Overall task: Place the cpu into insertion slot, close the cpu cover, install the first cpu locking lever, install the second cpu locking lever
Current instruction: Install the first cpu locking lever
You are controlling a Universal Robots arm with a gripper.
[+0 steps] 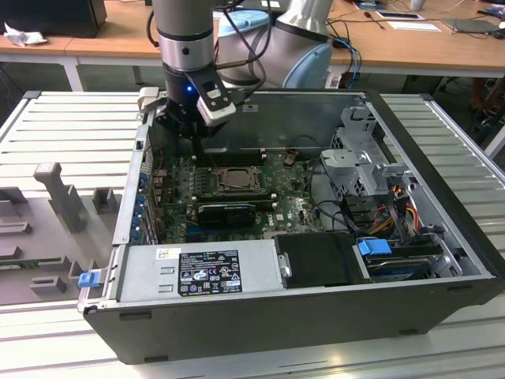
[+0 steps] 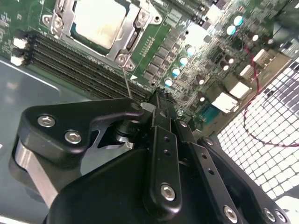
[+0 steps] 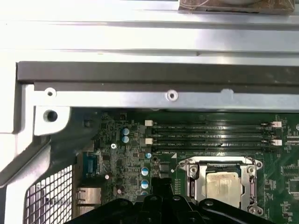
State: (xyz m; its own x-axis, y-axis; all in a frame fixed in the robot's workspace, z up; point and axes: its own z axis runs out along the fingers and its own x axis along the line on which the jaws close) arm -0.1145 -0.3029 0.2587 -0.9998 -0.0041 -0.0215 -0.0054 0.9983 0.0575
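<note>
Entry: cpu [image 3: 224, 184] sat in the insertion slot [image 3: 217, 167], cpu cover [image 3: 194, 184] lying over it. Your gripper [image 2: 161, 99] hovered just beside the socket's corner, by the RAM slots [image 2: 79, 65]; fingers looked pressed together, pinching nothing.

- This is a robotics lab or test workshop, not a home.
- An industrial robot arm [image 1: 185, 39] stands over a ribbed metal table [image 1: 71, 118].
- An open PC case [image 1: 276, 324] lies on that table, with its motherboard [image 1: 296, 207] and cpu [image 3: 224, 183] bare.
- Grey jigs [image 1: 59, 197] sit on the table at the exterior view's left.
- The pale-blue joint of a second arm [image 1: 308, 59] stands behind the case.
- Wooden desks [image 1: 118, 31] run along the back, strewn with cables [image 1: 347, 43] and papers [image 1: 414, 25].
</note>
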